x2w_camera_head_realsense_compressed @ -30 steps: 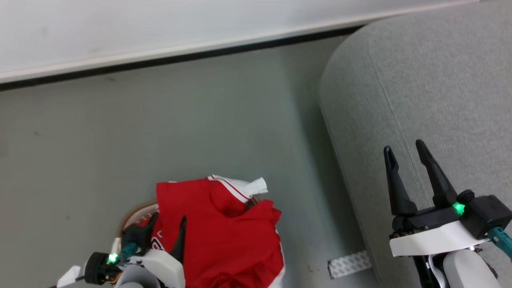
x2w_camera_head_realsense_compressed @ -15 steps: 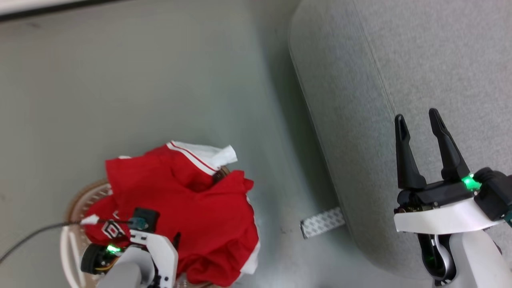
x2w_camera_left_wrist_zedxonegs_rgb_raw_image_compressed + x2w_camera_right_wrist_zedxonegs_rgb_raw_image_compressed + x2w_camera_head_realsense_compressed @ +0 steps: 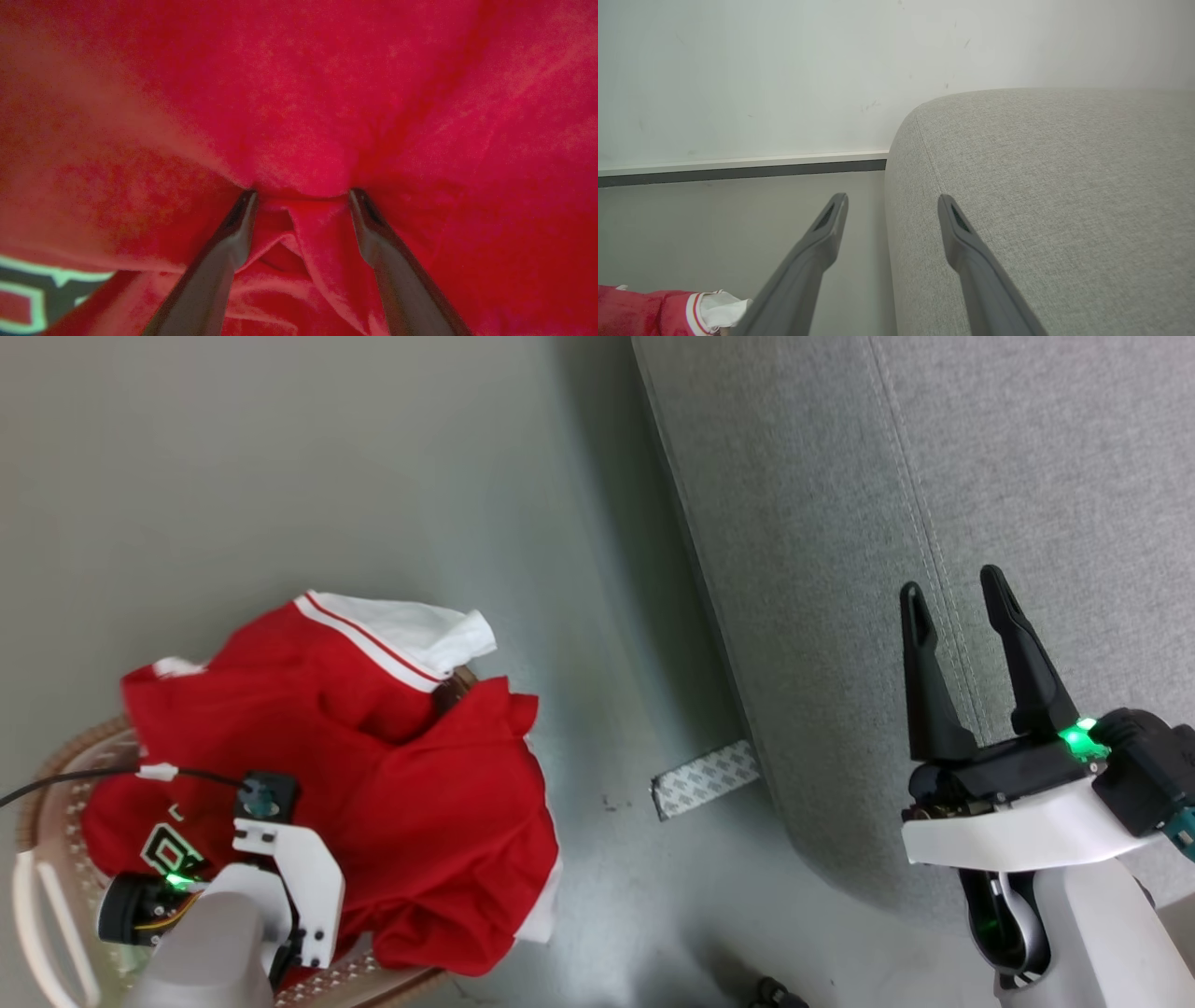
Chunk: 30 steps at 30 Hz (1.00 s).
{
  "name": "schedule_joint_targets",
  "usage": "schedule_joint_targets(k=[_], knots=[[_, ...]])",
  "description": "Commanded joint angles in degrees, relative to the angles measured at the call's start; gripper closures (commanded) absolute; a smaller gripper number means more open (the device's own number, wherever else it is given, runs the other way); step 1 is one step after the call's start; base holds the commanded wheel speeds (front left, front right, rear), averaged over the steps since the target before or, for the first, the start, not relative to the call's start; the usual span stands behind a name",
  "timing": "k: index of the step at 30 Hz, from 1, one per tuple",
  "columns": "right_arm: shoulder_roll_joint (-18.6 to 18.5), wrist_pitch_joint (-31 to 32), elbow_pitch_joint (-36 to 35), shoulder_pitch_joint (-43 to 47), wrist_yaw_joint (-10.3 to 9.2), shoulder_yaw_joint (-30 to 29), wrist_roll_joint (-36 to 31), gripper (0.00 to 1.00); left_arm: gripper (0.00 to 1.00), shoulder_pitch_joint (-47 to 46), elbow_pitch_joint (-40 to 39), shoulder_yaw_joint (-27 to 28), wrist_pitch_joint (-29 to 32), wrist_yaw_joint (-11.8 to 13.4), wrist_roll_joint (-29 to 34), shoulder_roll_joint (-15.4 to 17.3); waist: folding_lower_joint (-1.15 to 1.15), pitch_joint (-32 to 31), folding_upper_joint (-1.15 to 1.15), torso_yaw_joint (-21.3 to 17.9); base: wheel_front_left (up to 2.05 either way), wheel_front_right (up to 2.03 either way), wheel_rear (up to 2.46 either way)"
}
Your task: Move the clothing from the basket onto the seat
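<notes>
Left gripper [image 3: 302,193] spread in the clothing [image 3: 420,784] atop the basket [image 3: 61,761]; right gripper [image 3: 950,581] spread above the seat [image 3: 934,448]; patterned strip [image 3: 705,779] between.

The right gripper [image 3: 892,198] holds its two dark fingers spread wide, with nothing between them. One finger lies over the grey floor [image 3: 714,224], the other over the rounded edge of the light-grey seat [image 3: 1041,186]. Behind stand a white wall [image 3: 761,70] and a dark skirting strip [image 3: 738,170]. At the lower corner lies the red clothing [image 3: 644,312], its white sleeve end by the finger.
</notes>
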Motion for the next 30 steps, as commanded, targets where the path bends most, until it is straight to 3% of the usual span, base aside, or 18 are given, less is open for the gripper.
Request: schedule_joint_targets(k=[1, 5, 6, 7, 8, 9, 10, 22, 30], knots=[[0.31, 0.03, -0.06, -1.35, -0.12, 0.37, 0.47, 0.0, 0.0, -0.61, 0.22, -0.35, 1.04, 0.23, 0.52, 0.65, -0.01, 1.64, 0.0, -1.02, 0.0, 0.0, 0.0], [0.52, 0.03, -0.36, -2.07, -0.12, 1.43, 0.61, 0.0, 0.0, -0.94, 0.46, -0.7, 3.15, 0.68, 0.31, 0.96, -0.01, 3.02, 0.0, -1.26, 0.0, 0.0, 0.0], [0.56, 0.03, -0.37, -2.22, -0.12, 1.53, 0.65, 0.0, 0.15, -1.12, 0.52, -0.77, 3.29, 0.71, 0.17, 0.91, -0.01, 3.22, 0.0, -1.2, 0.0, 0.0, 0.0], [0.59, 0.03, -0.3, -2.29, -0.12, 1.52, 0.64, 0.0, 0.46, -1.31, 0.53, -0.78, 2.85, 0.75, -0.08, 0.82, -0.01, 3.34, 0.0, -1.09, 0.0, 0.0, 0.0], [0.59, 0.03, -0.22, -2.29, -0.12, 1.37, 0.54, 0.0, 0.55, -1.52, 0.51, -0.83, 2.0, 0.74, -0.27, 0.58, -0.01, 3.37, 0.0, -0.88, 0.0, 0.0, 0.0], [0.59, 0.03, -0.22, -2.29, -0.12, 1.37, 0.54, 0.0, 0.55, -1.52, 0.51, -0.83, 2.0, 0.74, -0.27, 0.58, -0.01, 3.37, 0.0, -0.88, 0.0, 0.0, 0.0], [0.58, 0.03, 0.11, -2.15, -0.12, 1.07, -0.11, 0.0, 1.0, -1.83, 0.45, -0.94, 0.29, 0.74, -0.57, 0.07, -0.01, 2.99, 0.0, -0.31, 0.0, 0.0, 0.0], [-1.61, 0.03, 1.61, 0.25, -0.12, -0.39, -1.94, 0.0, 1.0, 2.63, 0.48, -1.82, -9.02, -1.11, -3.07, -5.28, -0.01, -9.34, 0.0, 5.87, 0.0, 0.0, 0.0], [-4.27, 0.03, 3.51, 5.03, -0.12, -0.72, -2.2, 0.0, 1.0, 8.88, -0.02, -2.47, -17.81, -3.28, -6.98, -8.62, -0.01, -24.35, 0.0, 12.16, 0.0, 0.0, 0.0]])
